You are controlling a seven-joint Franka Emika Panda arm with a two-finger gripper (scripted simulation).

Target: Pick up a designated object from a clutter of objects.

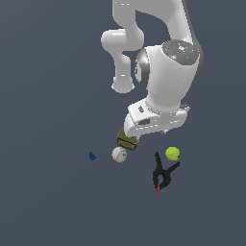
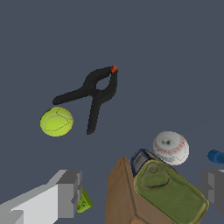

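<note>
Fingers [image 2: 142, 192] spread wide (empty, it seems) above the tin [image 2: 170, 192]; tennis ball [image 2: 56, 121] beside the clamp [image 2: 94, 94].

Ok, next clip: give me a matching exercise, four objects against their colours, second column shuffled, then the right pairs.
Objects:
1. tennis ball
2. baseball
3. clamp
4. tin

Colours:
A. black with a red tip
B. olive green
C. yellow-green
D. white with red stitching

Pairs: 1-C, 2-D, 3-A, 4-B
</note>
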